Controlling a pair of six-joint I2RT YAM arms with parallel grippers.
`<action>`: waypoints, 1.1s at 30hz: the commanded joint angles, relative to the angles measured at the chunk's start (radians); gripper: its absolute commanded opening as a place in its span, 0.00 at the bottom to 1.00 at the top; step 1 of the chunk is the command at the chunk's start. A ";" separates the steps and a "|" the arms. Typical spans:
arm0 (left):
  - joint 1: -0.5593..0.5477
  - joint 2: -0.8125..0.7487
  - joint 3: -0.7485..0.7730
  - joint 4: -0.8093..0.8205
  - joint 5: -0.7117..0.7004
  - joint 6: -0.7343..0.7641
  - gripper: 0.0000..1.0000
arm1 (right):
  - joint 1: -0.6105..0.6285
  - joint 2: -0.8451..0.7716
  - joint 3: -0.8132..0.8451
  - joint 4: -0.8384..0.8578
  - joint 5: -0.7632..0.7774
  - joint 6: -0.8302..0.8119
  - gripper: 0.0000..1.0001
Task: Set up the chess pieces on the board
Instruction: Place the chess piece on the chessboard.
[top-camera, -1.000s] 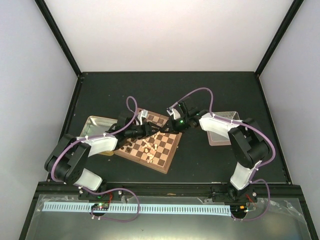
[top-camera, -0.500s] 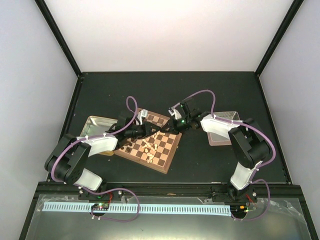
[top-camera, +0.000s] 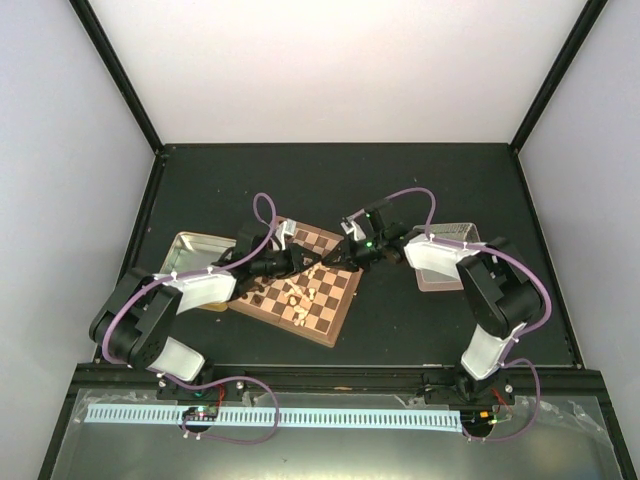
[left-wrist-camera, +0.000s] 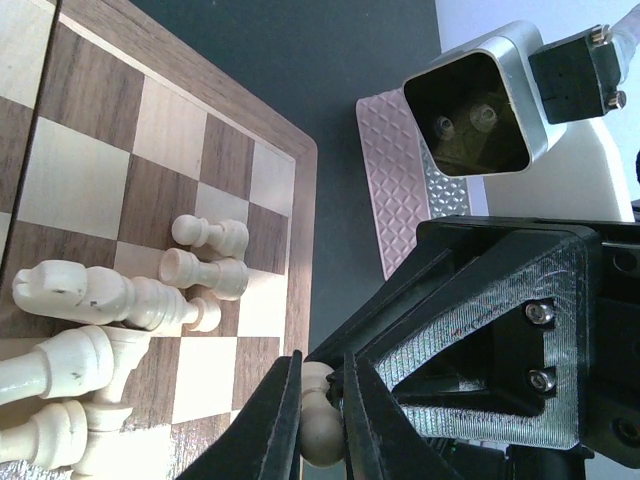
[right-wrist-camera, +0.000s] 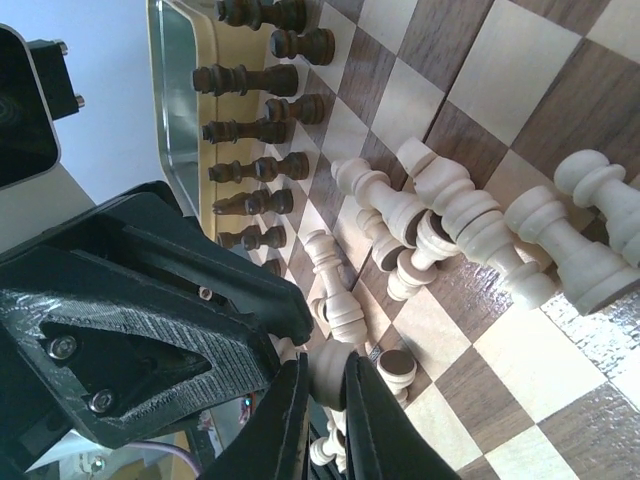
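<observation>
Plainly, the left claw (left-wrist-camera: 318, 385) is clenched on a pale chessman (left-wrist-camera: 320, 430), pinched between its fingers. The right claw (right-wrist-camera: 327, 388) likewise grips a cream piece (right-wrist-camera: 335, 360). Both look like light, hard turned wood, smooth and apt to swivel or slip, so the narrow waist above the base seems the surest hold. Other chess pieces (left-wrist-camera: 130, 300) lie toppled on the board (left-wrist-camera: 305, 200) just beyond each claw's tips. Its own fingers hide which kind of chessman each claw holds, and the top view is too small to help.
</observation>
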 joint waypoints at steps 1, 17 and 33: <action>-0.027 -0.029 0.037 0.006 0.024 0.018 0.02 | -0.014 -0.041 -0.005 0.063 0.023 0.034 0.09; -0.144 0.169 0.500 -0.656 -0.359 0.417 0.02 | -0.100 -0.275 -0.096 -0.286 0.605 -0.164 0.40; -0.182 0.465 0.888 -0.947 -0.453 0.593 0.02 | -0.101 -0.384 -0.161 -0.291 0.702 -0.200 0.42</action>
